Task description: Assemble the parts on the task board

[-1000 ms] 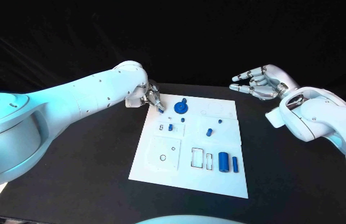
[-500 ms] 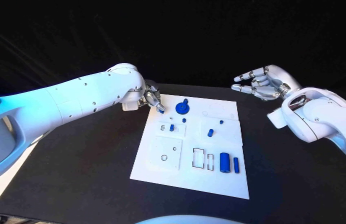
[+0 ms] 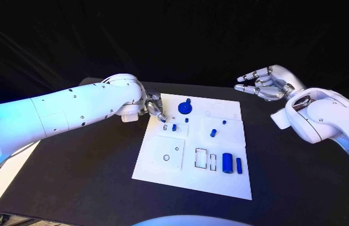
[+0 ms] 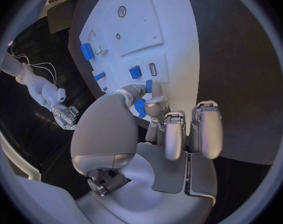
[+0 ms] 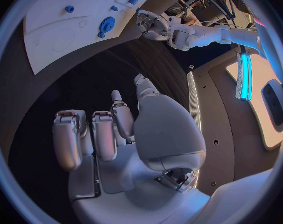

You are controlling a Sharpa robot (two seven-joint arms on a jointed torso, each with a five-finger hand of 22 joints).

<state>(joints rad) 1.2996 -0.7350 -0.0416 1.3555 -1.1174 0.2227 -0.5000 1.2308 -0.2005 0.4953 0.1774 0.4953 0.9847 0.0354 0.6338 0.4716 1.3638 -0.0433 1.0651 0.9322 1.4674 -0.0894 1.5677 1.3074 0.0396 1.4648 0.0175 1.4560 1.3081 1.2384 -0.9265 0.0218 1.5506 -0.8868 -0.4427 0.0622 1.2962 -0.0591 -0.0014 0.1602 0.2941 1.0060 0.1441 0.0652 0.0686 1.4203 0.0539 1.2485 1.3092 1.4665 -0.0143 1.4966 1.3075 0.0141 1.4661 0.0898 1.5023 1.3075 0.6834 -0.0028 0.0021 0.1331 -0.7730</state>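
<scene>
Fingers point(image 4: 143, 106) of the left hand point(image 3: 153, 106) pinch a small blue plastic part point(image 4: 140, 107) above the white rectangular task board point(image 3: 190, 173) at its ten o'clock corner, mid-transfer; next, lower it into a matching recess, while the right hand point(image 3: 263, 83) hovers spread wide.

The left robot hand point(image 4: 155, 129) seemingly pinches a blue part point(image 4: 140, 107) over the task board point(image 4: 166, 45).

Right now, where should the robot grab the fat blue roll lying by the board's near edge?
Probably by its long curved sides, at the middle, coming straight down from above: the fat blue roll lies flat on the task board.
</scene>
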